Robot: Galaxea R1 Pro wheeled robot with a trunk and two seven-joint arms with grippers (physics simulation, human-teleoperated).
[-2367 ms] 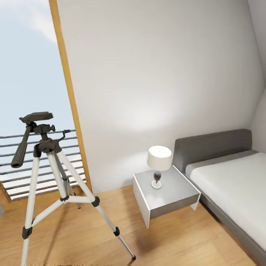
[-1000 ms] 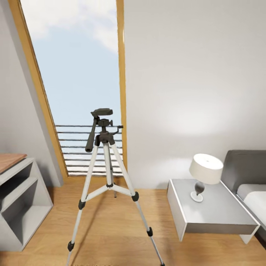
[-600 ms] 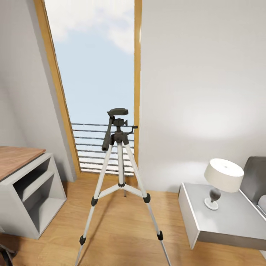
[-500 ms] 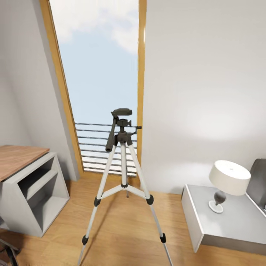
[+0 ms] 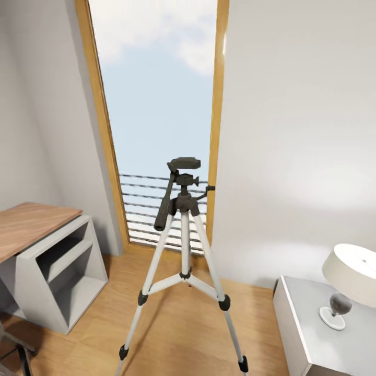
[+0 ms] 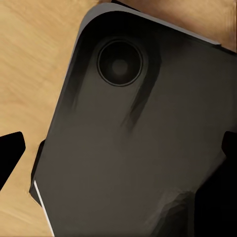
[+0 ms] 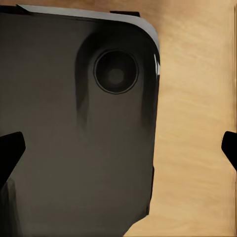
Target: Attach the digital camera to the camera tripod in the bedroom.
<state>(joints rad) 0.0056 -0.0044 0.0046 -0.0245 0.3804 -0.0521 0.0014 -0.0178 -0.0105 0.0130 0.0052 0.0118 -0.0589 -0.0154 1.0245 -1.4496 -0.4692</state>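
The camera tripod (image 5: 183, 237) stands on the light wood floor at the middle of the head view, before a tall window. Its silver legs are spread, and its black pan head (image 5: 185, 163) is bare on top, with the long handle (image 5: 165, 206) slanting down to the left. The digital camera is out of view. In the left wrist view my left gripper (image 6: 118, 148) is open, its black fingertips (image 6: 10, 154) far apart with nothing between them. My right gripper (image 7: 118, 148) is open as well, with fingertips (image 7: 11, 148) at the picture's sides.
A wood-topped desk (image 5: 28, 225) with a grey shelf unit (image 5: 62, 271) stands at the left. At the right is a grey bedside table (image 5: 313, 329) with a white lamp (image 5: 351, 277). The window (image 5: 159, 104) has a wooden frame. A dark rounded panel (image 6: 138, 148) lies under both grippers, over the wood floor.
The head camera has swung left and the whole picture has shifted: the bed has left the view, the desk has come in at the left, and the tripod now stands near the middle.
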